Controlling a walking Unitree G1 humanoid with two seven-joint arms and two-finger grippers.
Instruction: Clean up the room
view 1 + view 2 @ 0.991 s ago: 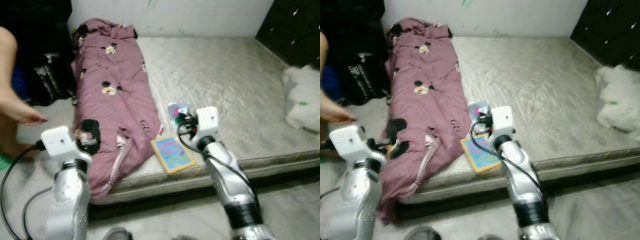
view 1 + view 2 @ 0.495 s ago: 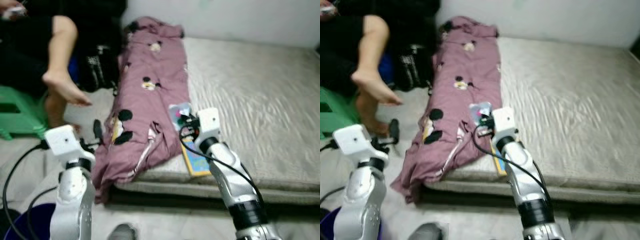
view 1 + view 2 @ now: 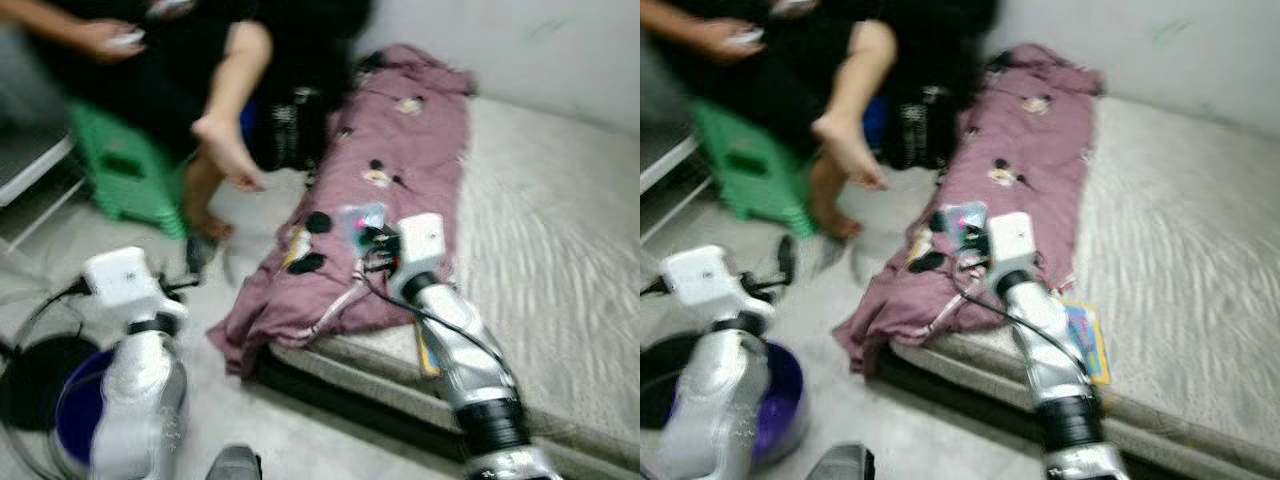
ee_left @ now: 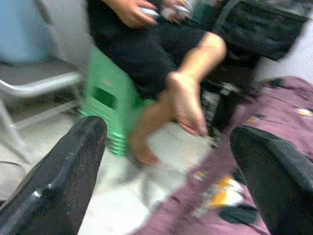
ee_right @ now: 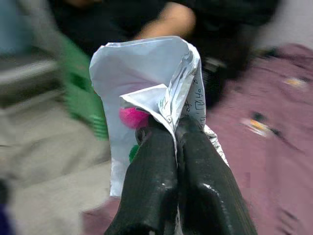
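One crumpled paper wrapper (image 5: 146, 93) sat clamped in the right pincer (image 5: 173, 129), held above the mauve quilt (image 3: 400, 190) at the bed's edge. It looked light, thin and easily torn, best pinched at its bunched fold. The left pincer (image 4: 166, 147) hung spread apart, empty.

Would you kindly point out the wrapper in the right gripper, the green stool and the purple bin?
wrapper (image 5: 142, 78), right wrist view, its white upper panel.
green stool (image 3: 125, 175), left eye view, its front side.
purple bin (image 3: 780, 400), right eye view, its inner wall.
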